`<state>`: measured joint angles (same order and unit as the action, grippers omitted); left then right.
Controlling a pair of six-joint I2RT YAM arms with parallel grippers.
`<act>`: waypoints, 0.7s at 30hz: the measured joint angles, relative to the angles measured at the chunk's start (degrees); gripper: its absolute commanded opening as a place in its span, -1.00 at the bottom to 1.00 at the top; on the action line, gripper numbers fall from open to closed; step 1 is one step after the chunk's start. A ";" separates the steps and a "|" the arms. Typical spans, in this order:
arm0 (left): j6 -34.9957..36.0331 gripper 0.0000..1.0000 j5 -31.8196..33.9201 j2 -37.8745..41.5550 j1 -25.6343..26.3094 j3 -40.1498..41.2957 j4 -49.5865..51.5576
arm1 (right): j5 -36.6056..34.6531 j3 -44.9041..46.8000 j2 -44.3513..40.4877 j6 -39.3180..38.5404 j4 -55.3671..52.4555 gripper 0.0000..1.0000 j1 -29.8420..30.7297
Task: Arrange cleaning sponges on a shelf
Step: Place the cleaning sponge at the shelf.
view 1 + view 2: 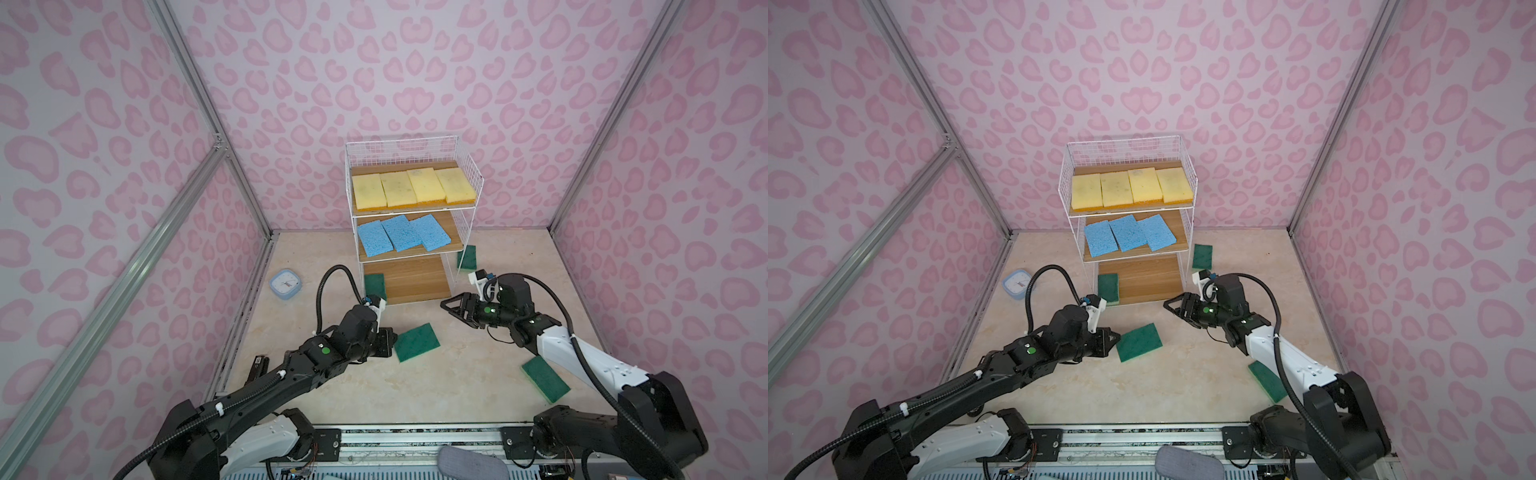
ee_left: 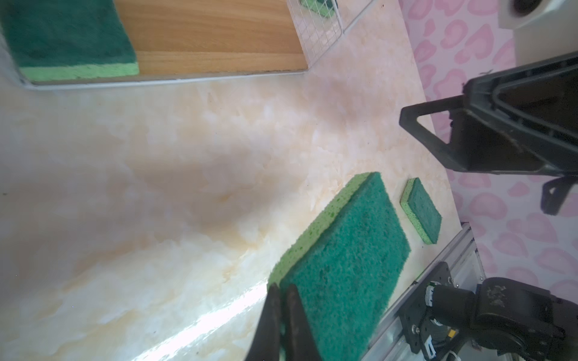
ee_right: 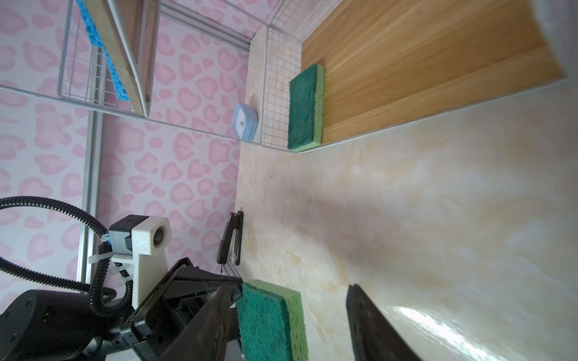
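Your left gripper (image 1: 392,340) is clamped tight on the edge of a green sponge (image 1: 417,341), just this side of the shelf (image 1: 415,278). Your right gripper (image 1: 446,308) has its fingers spread and empty, near the shelf's front-right corner.

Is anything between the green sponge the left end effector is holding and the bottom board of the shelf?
Nothing visible lies between the held green sponge and the bottom board. The right end effector hovers off the board's front right corner, beside the route; a placed green sponge occupies its left end.
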<state>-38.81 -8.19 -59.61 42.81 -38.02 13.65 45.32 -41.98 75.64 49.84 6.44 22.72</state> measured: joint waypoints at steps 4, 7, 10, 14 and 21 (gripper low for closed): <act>1.86 -0.92 -3.28 3.82 -3.85 0.02 2.73 | 2.25 -7.30 6.84 -0.98 1.09 0.07 4.26; 2.89 -0.92 -5.09 5.14 -7.26 0.00 4.02 | 3.61 -11.13 10.69 -1.20 1.62 0.03 5.90; 3.76 -0.92 -6.75 5.09 -10.49 -0.04 4.79 | 4.35 -13.62 13.79 -1.22 1.62 0.02 7.15; 4.72 -0.92 -8.92 4.70 -13.86 -0.96 5.31 | 5.51 -15.19 16.46 -1.14 1.92 0.09 8.04; 5.86 -0.92 -11.82 3.28 -17.14 -3.63 5.70 | 7.80 -17.81 19.78 -0.94 2.21 0.09 9.14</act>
<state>-32.95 -20.01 -56.34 25.67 -41.65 19.35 53.12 -59.79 95.42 48.90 8.64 31.86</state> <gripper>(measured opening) 0.060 0.563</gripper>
